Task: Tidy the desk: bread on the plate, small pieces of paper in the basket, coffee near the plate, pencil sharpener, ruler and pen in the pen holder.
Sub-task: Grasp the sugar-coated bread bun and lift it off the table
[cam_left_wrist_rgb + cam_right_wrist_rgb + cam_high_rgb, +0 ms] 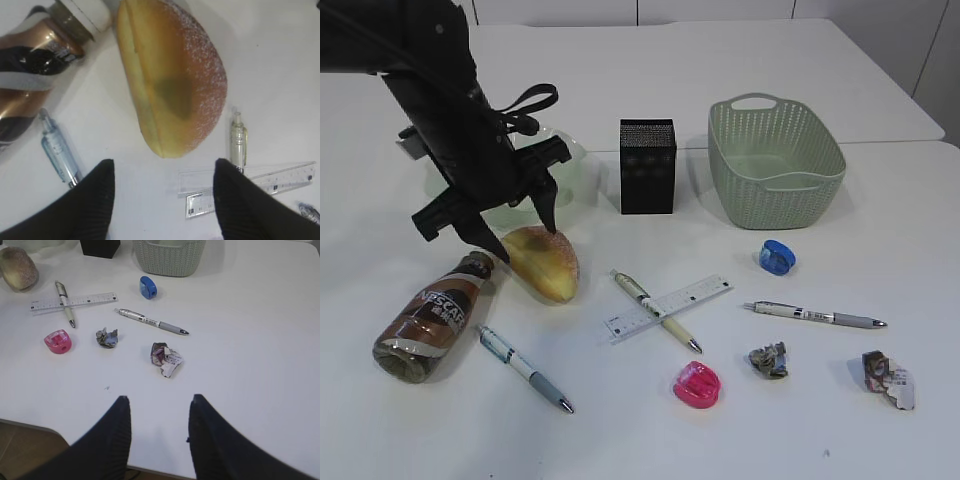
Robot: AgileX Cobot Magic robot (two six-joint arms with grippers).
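The bread (pixel 545 263) lies on the desk beside the toppled coffee (pixel 435 318). My left gripper (pixel 527 243) hovers open just over the bread's near end (pixel 172 75), nothing between its fingers (pixel 100 195). The plate (pixel 575 165) is half hidden behind that arm. Pen holder (pixel 647 166) and basket (pixel 775 160) stand at the back. A pen (pixel 655 311) lies across the ruler (pixel 670 306). Blue (pixel 776 256) and pink (pixel 697 385) pencil sharpeners and two paper wads (pixel 166 359) (pixel 107 337) lie at the front right. My right gripper (pixel 159 400) hangs open above the desk's front edge.
Two more pens lie loose: a grey one (pixel 815 316) right of the ruler and a blue one (pixel 525 369) below the coffee. The left arm (pixel 450 110) blocks the space in front of the plate. A seam (pixel 930 142) joins two tabletops behind the basket.
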